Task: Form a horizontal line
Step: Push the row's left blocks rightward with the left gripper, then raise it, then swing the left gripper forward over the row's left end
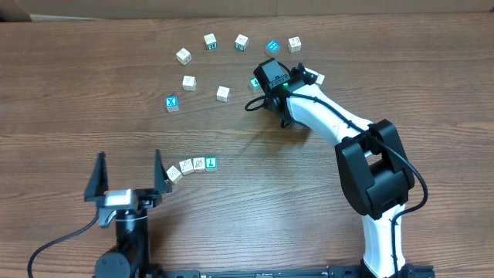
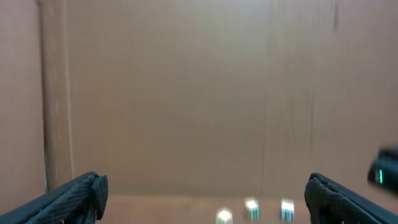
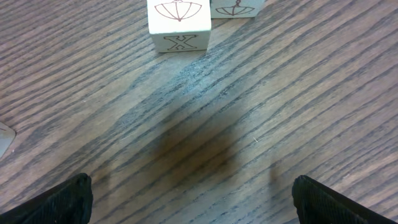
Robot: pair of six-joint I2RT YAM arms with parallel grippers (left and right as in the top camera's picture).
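Blocks [image 1: 199, 164], overhead: a short row lay just beside the left hand [image 1: 129, 164], one end block tilted. That hand stood spread and empty. Loose blocks [image 1: 210, 41] were scattered around the right hand [image 1: 270, 85]. Judged step: fetching the next one, which calls for a square descent, then closing. A blue block [image 1: 172, 103] read "X".

Left wrist: left hand [image 2: 205, 202] wide apart; far blocks too blurred to read.

Right wrist: right hand [image 3: 193, 199] spread over bare bench [image 3: 193, 143]. A white block [image 3: 179, 25] sat ahead, side reading "X", umbrella sketch on top.
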